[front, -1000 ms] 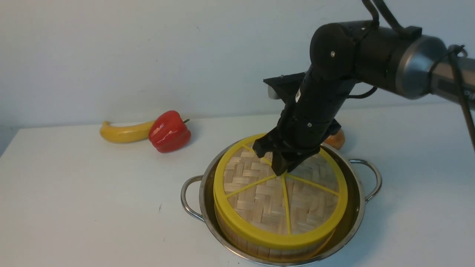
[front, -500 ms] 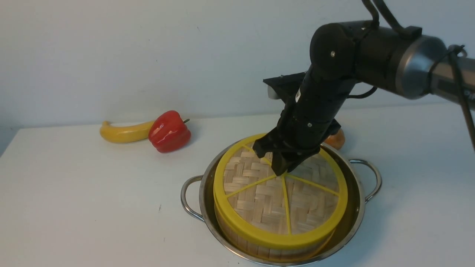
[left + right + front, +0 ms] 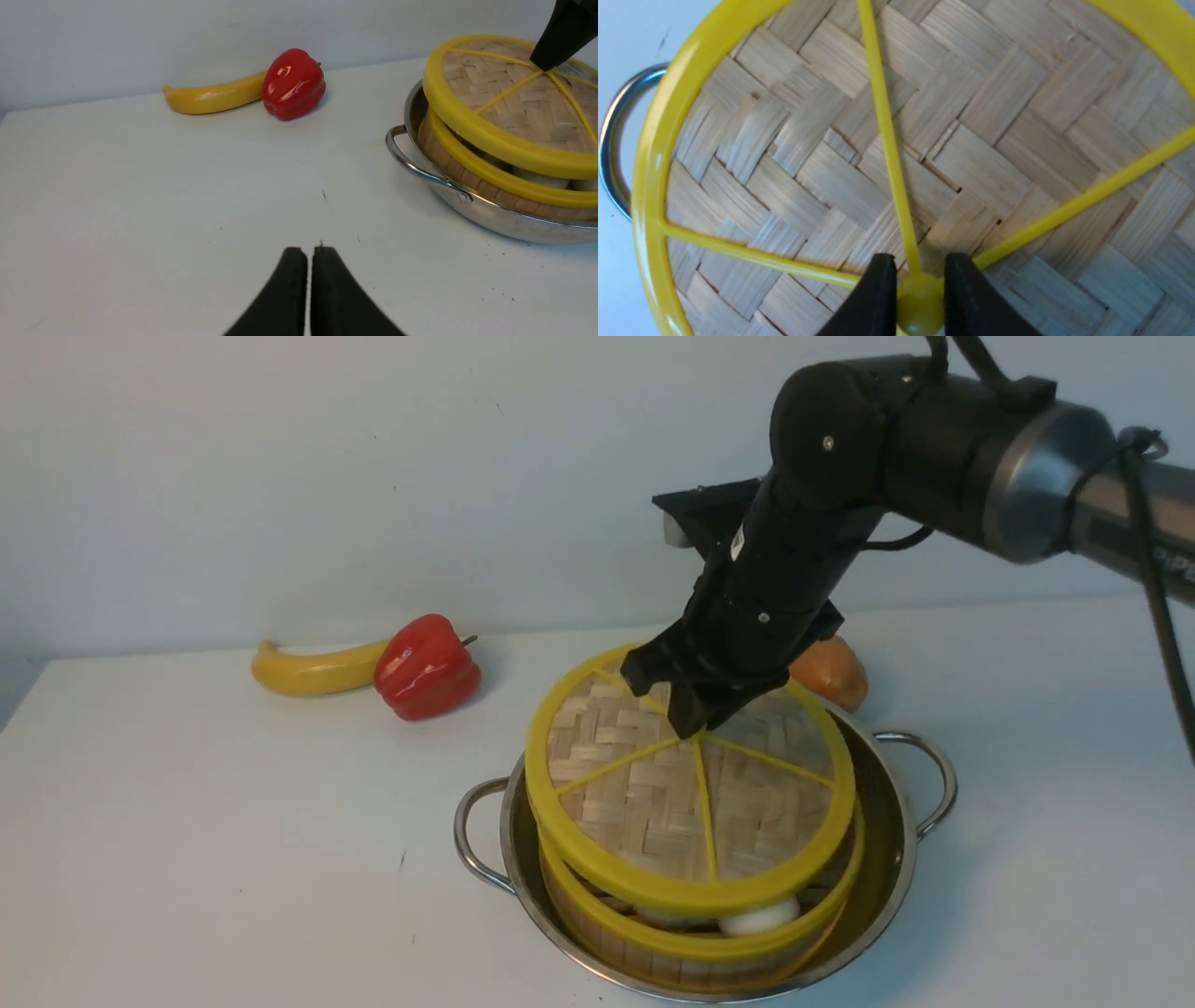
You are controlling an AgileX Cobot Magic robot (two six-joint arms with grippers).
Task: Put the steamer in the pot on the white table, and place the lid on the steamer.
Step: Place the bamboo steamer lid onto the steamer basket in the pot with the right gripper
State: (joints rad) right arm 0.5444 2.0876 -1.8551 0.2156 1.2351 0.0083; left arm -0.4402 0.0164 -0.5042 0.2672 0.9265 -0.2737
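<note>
Above the steamer in the pot, the right claw is pinching the knob of the lid, needing a square lowering next.

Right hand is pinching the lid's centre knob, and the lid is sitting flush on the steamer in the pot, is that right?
Not flush. The right hand does pinch the knob of the lid, and the steamer sits in the pot. But the front view shows the lid's near edge held clear of the steamer's rim, with a white bun visible through the gap.
</note>
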